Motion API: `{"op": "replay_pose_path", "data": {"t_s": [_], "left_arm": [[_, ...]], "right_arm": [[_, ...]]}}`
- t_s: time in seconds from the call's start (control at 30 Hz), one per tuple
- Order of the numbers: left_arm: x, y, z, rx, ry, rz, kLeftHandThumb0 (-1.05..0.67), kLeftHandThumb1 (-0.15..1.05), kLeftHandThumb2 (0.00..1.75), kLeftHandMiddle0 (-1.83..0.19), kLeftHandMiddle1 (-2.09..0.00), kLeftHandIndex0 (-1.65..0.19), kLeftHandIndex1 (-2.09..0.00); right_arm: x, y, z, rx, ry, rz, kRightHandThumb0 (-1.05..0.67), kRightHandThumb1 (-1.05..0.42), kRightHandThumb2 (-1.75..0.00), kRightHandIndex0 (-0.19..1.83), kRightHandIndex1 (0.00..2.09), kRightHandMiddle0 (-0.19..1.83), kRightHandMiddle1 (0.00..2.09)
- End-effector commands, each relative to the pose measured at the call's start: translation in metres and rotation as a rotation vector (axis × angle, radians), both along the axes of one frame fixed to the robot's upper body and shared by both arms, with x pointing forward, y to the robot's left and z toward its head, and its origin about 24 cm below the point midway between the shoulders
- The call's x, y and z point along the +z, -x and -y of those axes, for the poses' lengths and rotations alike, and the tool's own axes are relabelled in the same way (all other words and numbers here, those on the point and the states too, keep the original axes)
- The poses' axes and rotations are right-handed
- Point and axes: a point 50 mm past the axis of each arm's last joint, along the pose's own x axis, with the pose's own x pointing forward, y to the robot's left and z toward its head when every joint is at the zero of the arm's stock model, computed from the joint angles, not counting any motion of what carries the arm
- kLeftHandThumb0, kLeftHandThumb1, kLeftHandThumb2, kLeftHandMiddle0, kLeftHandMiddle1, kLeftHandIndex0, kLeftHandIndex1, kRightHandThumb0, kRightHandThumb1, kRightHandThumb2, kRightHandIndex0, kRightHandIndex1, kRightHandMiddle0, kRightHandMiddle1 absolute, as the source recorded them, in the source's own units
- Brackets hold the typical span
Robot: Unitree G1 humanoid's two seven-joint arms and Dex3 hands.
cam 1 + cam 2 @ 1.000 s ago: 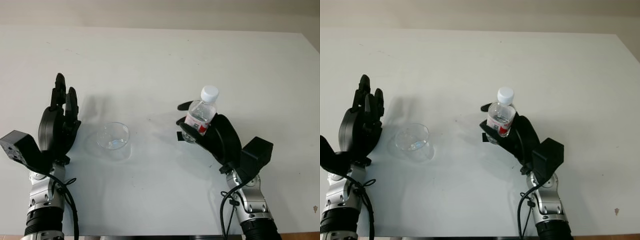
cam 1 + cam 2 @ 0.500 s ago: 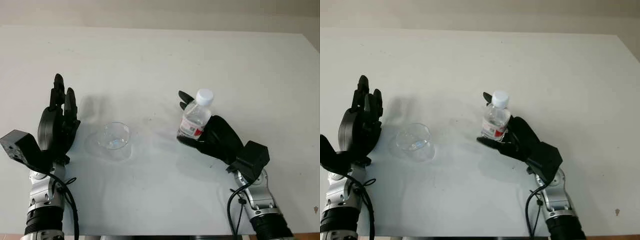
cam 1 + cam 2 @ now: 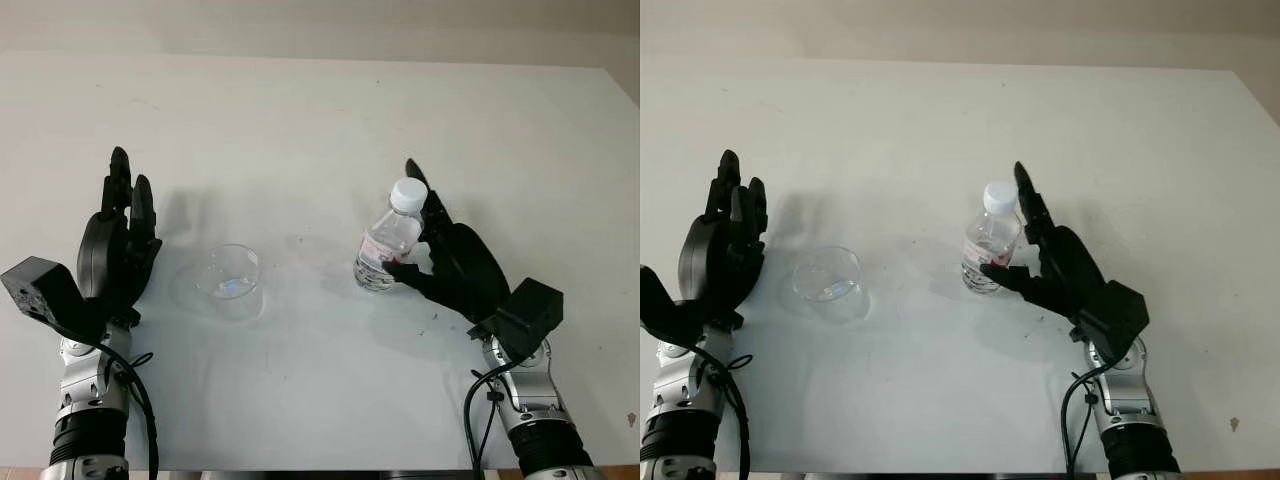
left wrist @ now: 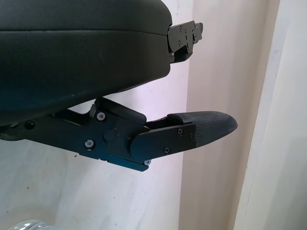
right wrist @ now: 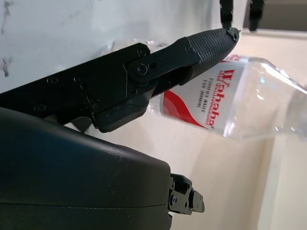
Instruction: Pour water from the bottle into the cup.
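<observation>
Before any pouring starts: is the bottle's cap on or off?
On. The bottle stands on the table with its white cap in place, beside the right hand, whose fingers are uncurled.

the bottle [image 3: 387,253] is small, of clear plastic, with a white cap still on and a red and white label. it stands on the white bench [image 3: 320,120], leaning a little, right of centre. the cup [image 3: 228,274] is clear, wide-mouthed and empty-looking, upright on the bench, well apart to the bottle's left.
</observation>
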Motion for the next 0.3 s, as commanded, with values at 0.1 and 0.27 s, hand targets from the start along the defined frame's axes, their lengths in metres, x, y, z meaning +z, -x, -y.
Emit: {"op": "replay_pose_path", "data": {"t_s": [0.1,0.27], "left_arm": [[-0.0001,-0.0006,-0.0037,0.004,-0.004,-0.003,-0.75,1.05,0.54,0.19,-0.04,0.19,-0.03],[0.0009,0.0009,-0.0043,0.012,-0.013,0.000,-0.75,1.05,0.53,0.18,-0.05,0.18,-0.04]], "right_arm": [[-0.0025,0.0017,0.0028,-0.015,-0.028,0.004,-0.92,-0.98,-0.05,-0.19,0.00,-0.19,0.00],[-0.0020,0.0054,-0.0008,0.031,-0.023,-0.001,-0.90,-0.96,-0.05,-0.19,0.00,-0.19,0.00]]}}
